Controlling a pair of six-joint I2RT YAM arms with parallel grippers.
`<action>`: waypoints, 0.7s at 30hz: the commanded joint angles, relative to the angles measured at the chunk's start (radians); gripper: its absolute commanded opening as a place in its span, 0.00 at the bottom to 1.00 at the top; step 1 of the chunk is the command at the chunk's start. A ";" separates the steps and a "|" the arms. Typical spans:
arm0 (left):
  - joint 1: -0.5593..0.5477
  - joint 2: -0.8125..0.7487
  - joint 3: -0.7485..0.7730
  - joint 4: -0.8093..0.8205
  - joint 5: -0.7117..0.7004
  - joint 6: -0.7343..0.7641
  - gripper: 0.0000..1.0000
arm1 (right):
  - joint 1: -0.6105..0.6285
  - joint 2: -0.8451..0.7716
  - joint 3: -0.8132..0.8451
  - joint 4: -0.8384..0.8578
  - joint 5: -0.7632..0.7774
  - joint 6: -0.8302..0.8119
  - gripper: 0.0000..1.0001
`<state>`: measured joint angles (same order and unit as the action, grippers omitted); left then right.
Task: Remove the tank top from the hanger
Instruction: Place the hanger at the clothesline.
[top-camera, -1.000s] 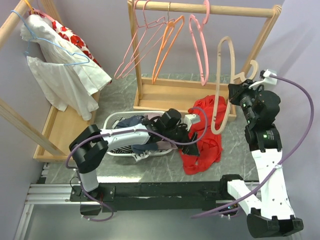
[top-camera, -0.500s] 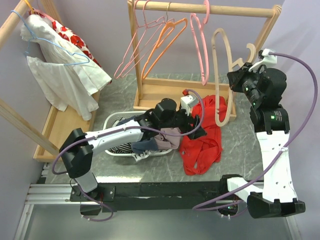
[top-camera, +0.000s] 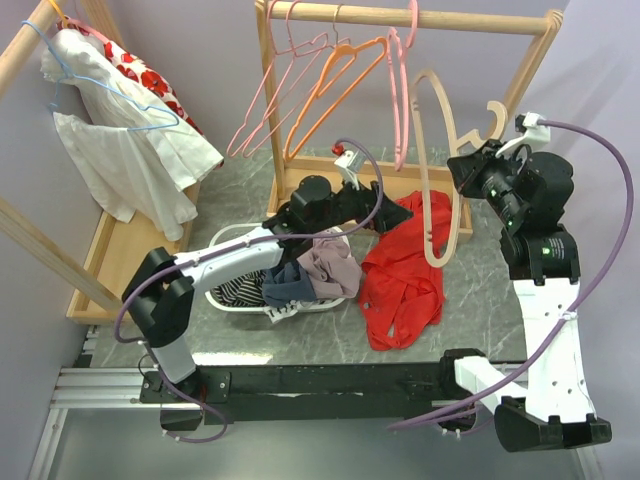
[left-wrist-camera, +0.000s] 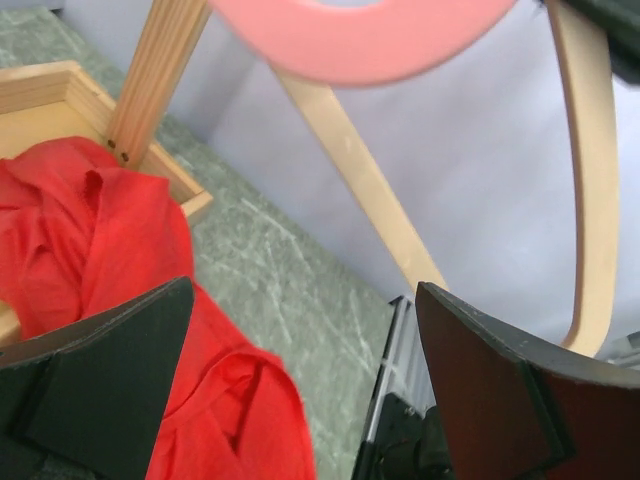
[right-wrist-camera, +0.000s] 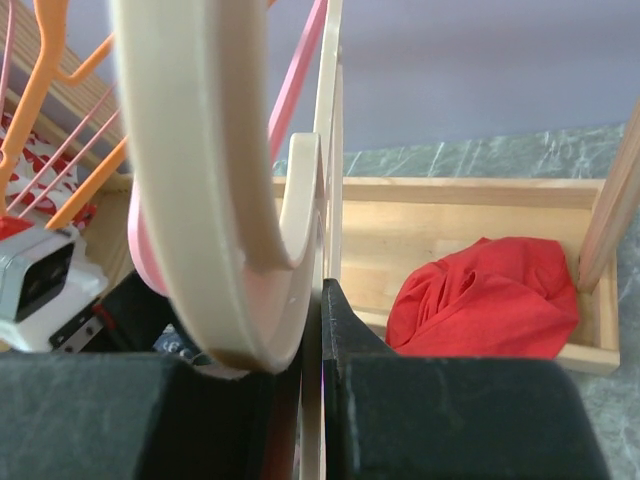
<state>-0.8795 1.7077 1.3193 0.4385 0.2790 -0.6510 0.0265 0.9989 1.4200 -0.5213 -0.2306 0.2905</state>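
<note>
The red tank top (top-camera: 405, 285) lies crumpled on the table, partly over the wooden rack's base, free of any hanger. It also shows in the left wrist view (left-wrist-camera: 90, 230) and the right wrist view (right-wrist-camera: 490, 300). My right gripper (top-camera: 470, 172) is shut on the beige wooden hanger (top-camera: 432, 170) and holds it up above the top, below the rail. In the right wrist view, the jaws (right-wrist-camera: 320, 300) pinch the hanger (right-wrist-camera: 200, 150). My left gripper (top-camera: 385, 205) is open and empty, raised above the top's far left edge; its open jaws (left-wrist-camera: 300, 330) show red cloth below.
A wooden clothes rack (top-camera: 400, 15) carries pink hangers (top-camera: 400, 90) and an orange hanger (top-camera: 330, 85). A white basket (top-camera: 222, 240) of mixed clothes stands left of the tank top. A second rack at the left holds a white garment (top-camera: 120, 150).
My left gripper has lifted up and back, away from the red tank top. My right gripper has barely moved and still holds the beige hanger.
</note>
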 joint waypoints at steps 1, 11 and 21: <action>-0.013 0.052 0.090 0.089 0.023 -0.102 0.99 | 0.006 -0.043 -0.032 0.060 -0.013 0.007 0.00; -0.045 0.142 0.176 0.039 -0.010 -0.121 0.99 | 0.007 -0.072 -0.084 0.079 -0.016 0.007 0.01; -0.076 0.230 0.330 -0.096 -0.107 -0.151 0.88 | 0.023 -0.088 -0.116 0.107 0.013 -0.002 0.01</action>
<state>-0.9478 1.9194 1.5925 0.3824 0.2230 -0.7765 0.0334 0.9371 1.3128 -0.4957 -0.2287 0.2943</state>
